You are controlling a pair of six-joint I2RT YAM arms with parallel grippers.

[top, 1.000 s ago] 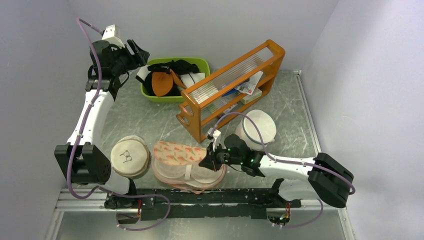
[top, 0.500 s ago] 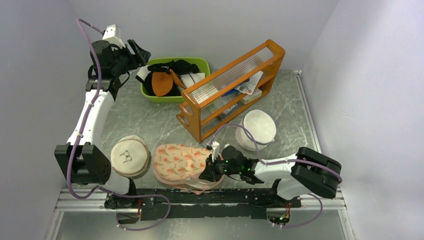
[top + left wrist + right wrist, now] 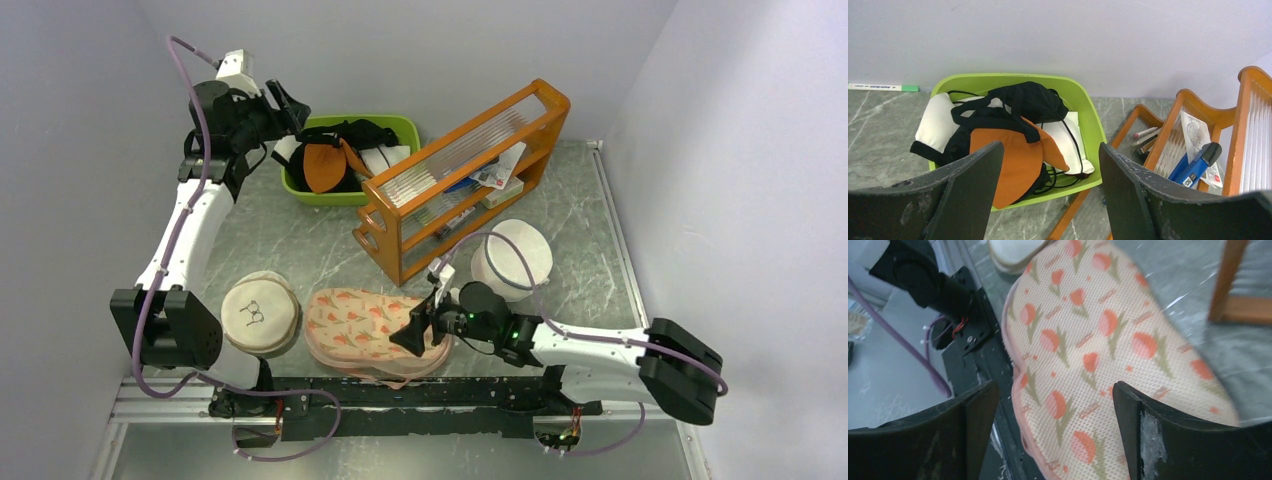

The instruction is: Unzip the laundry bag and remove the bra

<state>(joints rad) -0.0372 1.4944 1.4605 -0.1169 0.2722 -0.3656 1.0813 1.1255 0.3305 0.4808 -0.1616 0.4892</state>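
Note:
The laundry bag (image 3: 362, 324) lies flat near the table's front edge, its printed top face up and its pink rim (image 3: 1015, 390) showing; its inside is hidden. My right gripper (image 3: 405, 340) hangs open just over the bag's right end with nothing between its fingers; in the right wrist view the bag (image 3: 1088, 355) fills the gap under this gripper (image 3: 1055, 395). The orange bra (image 3: 323, 166) with black straps lies in the green bin (image 3: 402, 127) at the back. My left gripper (image 3: 292, 108) hovers open at the bin's left, empty. From the left wrist, the bra (image 3: 1015, 150) sits beyond that gripper (image 3: 1048, 160).
Left of the bag sits a round beige pouch (image 3: 260, 312). A white cylindrical bag (image 3: 512, 256) stands behind the right arm. An orange wooden rack (image 3: 465, 165) with pens and papers crosses the middle. White and black clothes (image 3: 1033, 100) share the bin. Walls close three sides.
My right gripper went from shut to open, and the bag's top flap, folded back a second ago, now lies flat over it. The left arm shifted slightly right.

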